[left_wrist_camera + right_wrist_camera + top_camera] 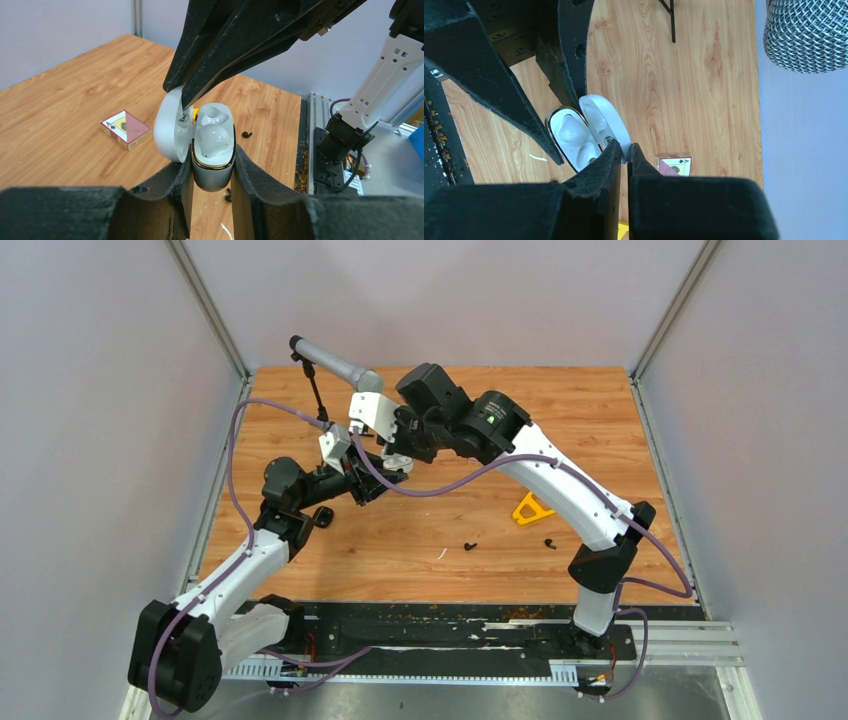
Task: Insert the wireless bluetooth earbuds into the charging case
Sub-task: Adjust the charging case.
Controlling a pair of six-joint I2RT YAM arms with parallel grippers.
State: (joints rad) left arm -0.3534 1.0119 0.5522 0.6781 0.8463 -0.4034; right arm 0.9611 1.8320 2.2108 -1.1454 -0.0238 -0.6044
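Wood-grain table [600, 420], grey walls round it. Nearest to me, my left pincer [212, 167] is clamped on the charging case [213, 176], one finger each side of the body, held above the table. The lid [165, 125] stands open to the side. Inside the body, the two white rounded wells are empty. My right pincer [626, 150] hangs over it, fingers together, tips touching the lid's inner side; if it pinches the rim, I cannot tell.

Further off on the table lie one black earbud [470, 546] and a second black earbud [549, 543], both well apart from the case, w/ a thin white sliver [441, 554] near the first. Then a card box [126, 129], a yellow triangle piece [530, 510], and at the far side a mic [335, 365] on a stand.
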